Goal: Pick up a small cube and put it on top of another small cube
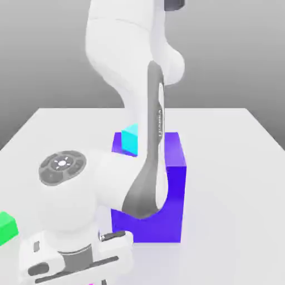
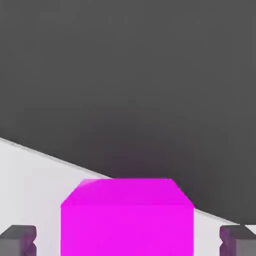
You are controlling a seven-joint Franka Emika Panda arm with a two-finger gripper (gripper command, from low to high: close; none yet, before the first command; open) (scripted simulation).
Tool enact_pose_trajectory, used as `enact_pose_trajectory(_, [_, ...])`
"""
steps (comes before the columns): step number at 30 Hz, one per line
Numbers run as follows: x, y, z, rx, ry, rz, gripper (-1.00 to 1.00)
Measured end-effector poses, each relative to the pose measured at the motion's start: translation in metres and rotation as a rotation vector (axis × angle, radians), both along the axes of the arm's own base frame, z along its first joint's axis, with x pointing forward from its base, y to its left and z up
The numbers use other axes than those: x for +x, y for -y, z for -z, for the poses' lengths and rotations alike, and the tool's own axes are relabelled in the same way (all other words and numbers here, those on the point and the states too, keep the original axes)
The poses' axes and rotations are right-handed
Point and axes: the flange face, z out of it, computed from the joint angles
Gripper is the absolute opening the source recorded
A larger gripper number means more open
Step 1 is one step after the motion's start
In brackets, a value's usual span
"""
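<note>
Magenta marks the cube (image 2: pixel 127 230) between the fingers of your open claw (image 2: pixel 128 241), with gaps on both sides. You have a green cube (image 1: pixel 6 228) at the exterior view's left; farther back, a cyan cube (image 1: pixel 129 140) sits atop the blue block (image 1: pixel 175 195).

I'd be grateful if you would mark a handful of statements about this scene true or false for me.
1. The magenta cube is between the pincer's fingers. True.
2. The pincer is closed tight on the magenta cube. False: there is a gap on both sides of it.
3. The cyan cube rests on the big blue block. True.
4. The green cube is at the exterior view's right. False: it is at that view's left edge.
</note>
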Motion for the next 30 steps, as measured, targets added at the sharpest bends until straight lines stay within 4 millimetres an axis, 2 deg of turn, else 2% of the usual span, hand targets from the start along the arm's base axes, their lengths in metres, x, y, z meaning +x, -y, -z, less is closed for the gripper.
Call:
enact_pose_trajectory(3, [0.000, 0.000, 0.005, 0.000, -0.001, 0.001, -1.00])
enact_pose_trajectory(4, [0.000, 0.000, 0.000, 0.000, -0.001, 0.000, -1.00])
enact_pose_trajectory(8, [-0.001, 0.002, -0.051, 0.000, -0.001, 0.006, -1.00])
enact_pose_trajectory(11, [-0.021, 0.048, -0.068, 0.001, -0.002, 0.157, -1.00])
enact_pose_trajectory(14, [-0.050, 0.099, -0.080, 0.001, -0.002, 0.338, -1.00])
enact_pose_trajectory(18, [-0.098, 0.161, -0.094, 0.001, -0.002, 0.583, -1.00])
enact_pose_trajectory(22, [-0.153, 0.213, -0.106, 0.001, -0.001, 0.826, -1.00])
enact_pose_trajectory(24, [-0.171, 0.227, -0.100, 0.001, 0.000, 0.903, -1.00])
enact_pose_trajectory(27, [-0.176, 0.232, -0.066, 0.001, 0.001, 0.926, -1.00])
enact_pose_trajectory(28, [-0.177, 0.232, -0.054, 0.001, 0.000, 0.928, 1.00])
enact_pose_trajectory(30, [-0.177, 0.232, -0.054, 0.001, 0.000, 0.928, 1.00])
